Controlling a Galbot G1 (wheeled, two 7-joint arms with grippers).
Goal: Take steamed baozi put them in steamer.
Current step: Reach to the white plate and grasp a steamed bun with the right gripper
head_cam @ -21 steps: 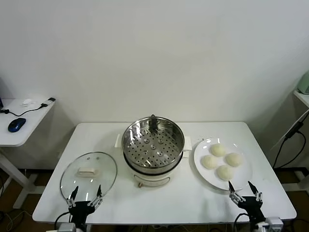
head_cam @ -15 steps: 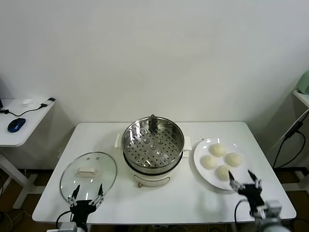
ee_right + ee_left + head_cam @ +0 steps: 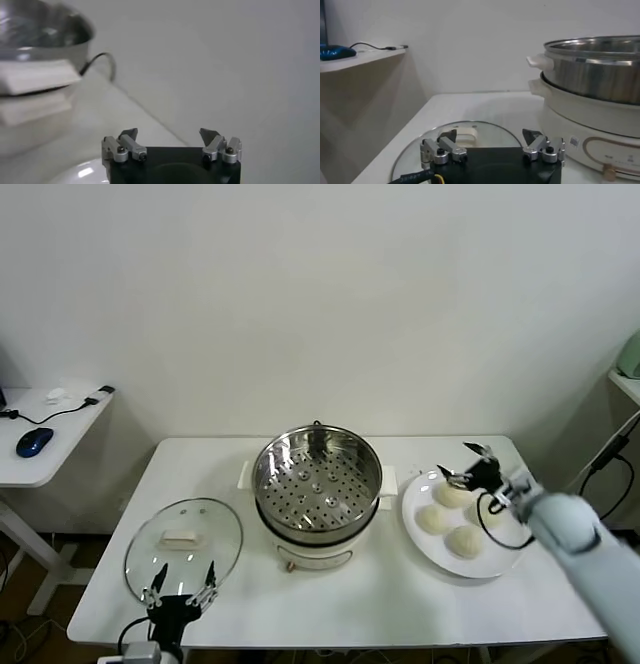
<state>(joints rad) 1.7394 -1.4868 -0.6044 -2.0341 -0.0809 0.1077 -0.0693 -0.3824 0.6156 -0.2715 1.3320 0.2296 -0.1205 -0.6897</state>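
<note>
Four cream-white baozi lie on a white plate (image 3: 421, 542) to the right of the steamer: a far one (image 3: 451, 496), a left one (image 3: 433, 519), a near one (image 3: 465, 541) and a right one (image 3: 488, 513) partly behind my right arm. The steel steamer (image 3: 317, 484) with its perforated tray stands at the table's middle, with nothing in it. My right gripper (image 3: 466, 465) is open and empty well above the plate. In the right wrist view the gripper (image 3: 170, 136) shows open, with the steamer (image 3: 40, 30) off to one side. My left gripper (image 3: 180, 582) is open and parked at the table's front edge.
A round glass lid (image 3: 184, 542) with a white knob lies flat left of the steamer, right ahead of my left gripper (image 3: 492, 139). A side desk (image 3: 45, 434) with a blue mouse stands at the far left. The wall is behind the table.
My right gripper has left the table's front edge and moved up and away over the plate to the far baozi. The left arm has barely moved.
</note>
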